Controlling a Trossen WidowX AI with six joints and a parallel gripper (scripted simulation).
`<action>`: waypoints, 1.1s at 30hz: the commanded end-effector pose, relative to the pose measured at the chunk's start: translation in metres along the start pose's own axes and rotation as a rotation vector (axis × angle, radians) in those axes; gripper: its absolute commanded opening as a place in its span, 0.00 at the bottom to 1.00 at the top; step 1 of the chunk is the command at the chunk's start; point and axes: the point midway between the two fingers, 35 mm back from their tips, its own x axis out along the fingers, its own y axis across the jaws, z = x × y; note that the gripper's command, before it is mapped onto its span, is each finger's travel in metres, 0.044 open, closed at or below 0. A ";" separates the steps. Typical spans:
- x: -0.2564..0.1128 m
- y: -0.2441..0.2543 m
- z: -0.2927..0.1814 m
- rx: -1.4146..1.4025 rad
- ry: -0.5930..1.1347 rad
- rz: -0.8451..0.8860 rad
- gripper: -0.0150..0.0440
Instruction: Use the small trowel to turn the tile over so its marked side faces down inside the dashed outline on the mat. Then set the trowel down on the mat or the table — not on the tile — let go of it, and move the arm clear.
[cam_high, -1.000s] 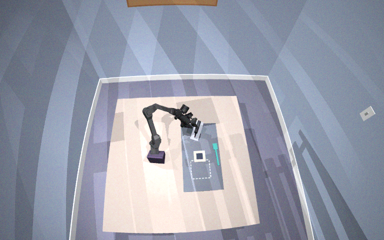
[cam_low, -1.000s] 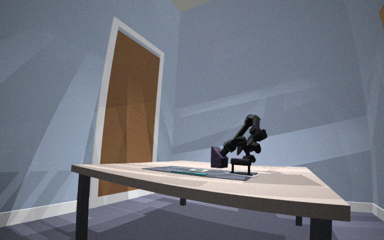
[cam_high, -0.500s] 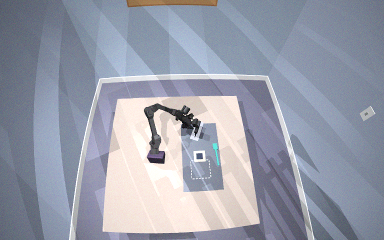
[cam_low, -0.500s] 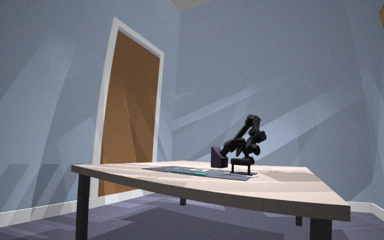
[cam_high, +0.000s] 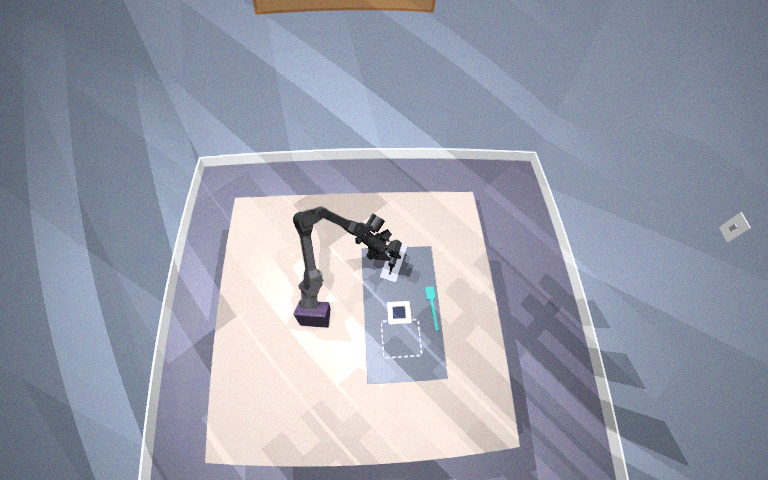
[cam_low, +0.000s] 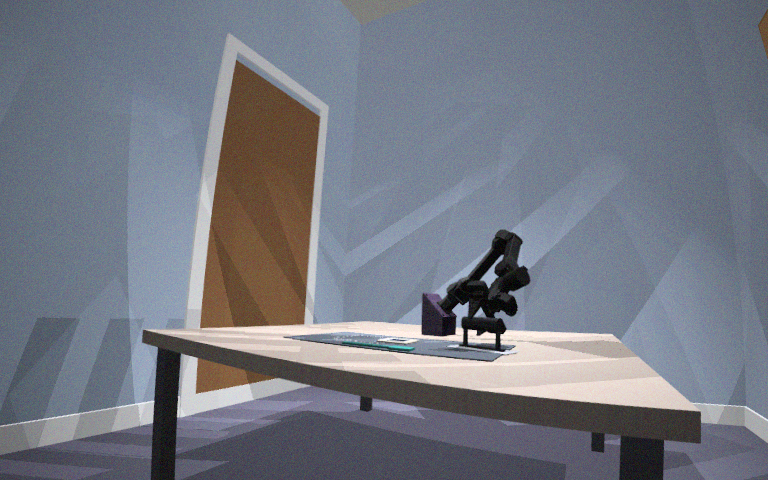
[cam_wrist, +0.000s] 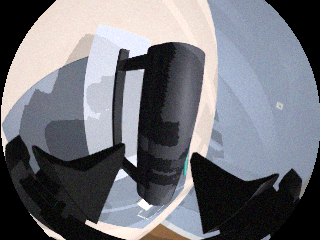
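A trowel with a pale flat blade (cam_high: 389, 277) (cam_wrist: 100, 65) and a black handle (cam_low: 483, 324) (cam_wrist: 172, 110) on two posts stands at the mat's far end. My gripper (cam_high: 389, 253) (cam_low: 490, 312) (cam_wrist: 158, 153) is open just above the handle, which runs lengthwise across the gap beyond the fingertips in the wrist view. I cannot tell whether a finger touches it. The white tile (cam_high: 390, 311) (cam_low: 411, 340) lies flat, dark square mark (cam_high: 399, 312) up. It lies at the top edge of the dashed outline (cam_high: 382, 339), mostly outside it.
A teal spatula-like tool (cam_high: 430, 293) (cam_low: 379, 345) lies along the mat's outer side, beside the tile. The mat (cam_high: 407, 367) (cam_low: 317, 337) lies on the pale table (cam_high: 271, 396) (cam_low: 594, 373). The purple arm base (cam_high: 312, 314) (cam_low: 438, 319) stands at the side of the mat.
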 end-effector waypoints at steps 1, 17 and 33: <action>0.006 -0.001 0.001 -0.003 -0.004 0.000 0.76; 0.020 -0.001 0.000 -0.004 -0.004 -0.001 0.50; 0.020 -0.001 0.000 -0.004 -0.004 -0.001 0.31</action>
